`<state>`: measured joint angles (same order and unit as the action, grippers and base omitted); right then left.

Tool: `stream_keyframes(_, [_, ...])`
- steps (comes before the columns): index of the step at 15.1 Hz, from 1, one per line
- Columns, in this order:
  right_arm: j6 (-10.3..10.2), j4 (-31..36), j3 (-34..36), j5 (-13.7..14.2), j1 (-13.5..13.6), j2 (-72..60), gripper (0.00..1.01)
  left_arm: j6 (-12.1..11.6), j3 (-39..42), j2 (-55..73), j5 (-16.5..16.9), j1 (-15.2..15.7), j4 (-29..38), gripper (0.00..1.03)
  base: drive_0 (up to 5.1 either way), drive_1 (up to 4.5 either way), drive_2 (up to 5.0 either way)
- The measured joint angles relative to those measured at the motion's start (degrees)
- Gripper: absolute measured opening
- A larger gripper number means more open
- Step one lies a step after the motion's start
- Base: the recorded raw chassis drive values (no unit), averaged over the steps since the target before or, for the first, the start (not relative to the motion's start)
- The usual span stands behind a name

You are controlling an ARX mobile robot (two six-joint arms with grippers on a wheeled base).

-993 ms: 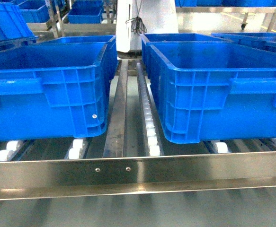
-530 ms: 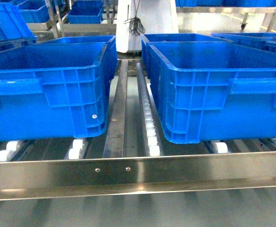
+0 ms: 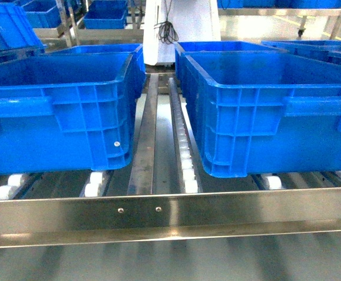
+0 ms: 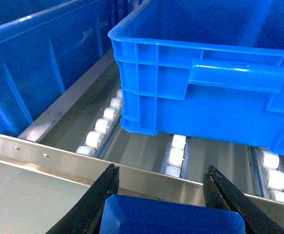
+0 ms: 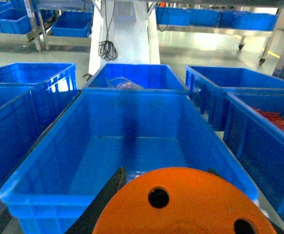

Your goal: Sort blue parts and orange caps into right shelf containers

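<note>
In the left wrist view my left gripper (image 4: 162, 168) is shut on a blue part (image 4: 173, 217), its black fingers (image 4: 100, 195) pressed against both sides. It hovers just in front of the right shelf's steel front rail (image 4: 146, 175), facing a container (image 4: 205, 83). In the right wrist view my right gripper (image 5: 166, 170) is shut on an orange cap (image 5: 190, 209) whose flat top has small holes. The cap hangs over the near rim of an open container (image 5: 132, 146). The head view shows two containers (image 3: 53, 111) (image 3: 275, 111) on the shelf (image 3: 158, 213) and no gripper.
White rollers (image 3: 186, 161) and a metal guide strip (image 3: 144, 146) run between the two front crates. More blue crates stand behind; one holds a plastic bag (image 5: 124, 84), and another at the right holds red pieces (image 5: 278, 119). A white column (image 3: 182, 23) rises at the back.
</note>
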<state>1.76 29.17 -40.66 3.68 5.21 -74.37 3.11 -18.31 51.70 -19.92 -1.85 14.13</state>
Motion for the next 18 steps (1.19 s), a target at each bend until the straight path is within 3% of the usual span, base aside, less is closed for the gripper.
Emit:
stream_keyframes(2, [-0.3, -0.7, -4.6, 0.0, 0.0, -5.2, 0.42, 0.0, 0.0, 0.0, 0.0, 0.0, 0.0, 0.45, 0.0, 0.00, 0.0])
stream_keyframes(4, [0.0, -3.4, -17.2, 1.3, 0.2, -17.4, 0.42, 0.0, 0.0, 0.0, 0.0, 0.0, 0.0, 0.45, 0.0, 0.00, 0.0])
stream_keyframes(6, [-0.2, -6.8, -31.8, 2.9, 0.3, -31.0, 0.63, 0.0, 0.0, 0.0, 0.0, 0.0, 0.0, 0.45, 0.0, 0.00, 0.0])
stream_keyframes(7, [-0.8, -5.8, -33.5, 2.4, 0.3, -33.7, 0.74, 0.0, 0.0, 0.0, 0.0, 0.0, 0.0, 0.45, 0.0, 0.00, 0.0])
stream_keyframes(9, [-1.1, 0.2, -24.7, 0.9, 0.0, -28.1, 1.00, 0.0, 0.0, 0.0, 0.0, 0.0, 0.0, 0.45, 0.0, 0.00, 0.0])
stream_keyframes(12, [-0.9, 10.0, -4.8, -1.9, -1.2, -9.5, 0.98, 0.0, 0.0, 0.0, 0.0, 0.0, 0.0, 0.45, 0.0, 0.00, 0.0])
stream_keyframes(15, [3.7, 11.7, 16.4, -1.6, -1.1, 3.4, 0.98, 0.0, 0.0, 0.0, 0.0, 0.0, 0.0, 0.45, 0.0, 0.00, 0.0])
stream_keyframes(16, [5.2, 11.7, 20.0, -0.7, -1.1, 6.0, 0.98, 0.0, 0.0, 0.0, 0.0, 0.0, 0.0, 0.45, 0.0, 0.00, 0.0])
stream_keyframes(18, [6.4, 11.8, 20.6, -0.5, -1.2, 6.2, 0.98, -4.8, 1.2, 1.4, 0.3, -0.3, 10.1, 0.45, 0.0, 0.00, 0.0])
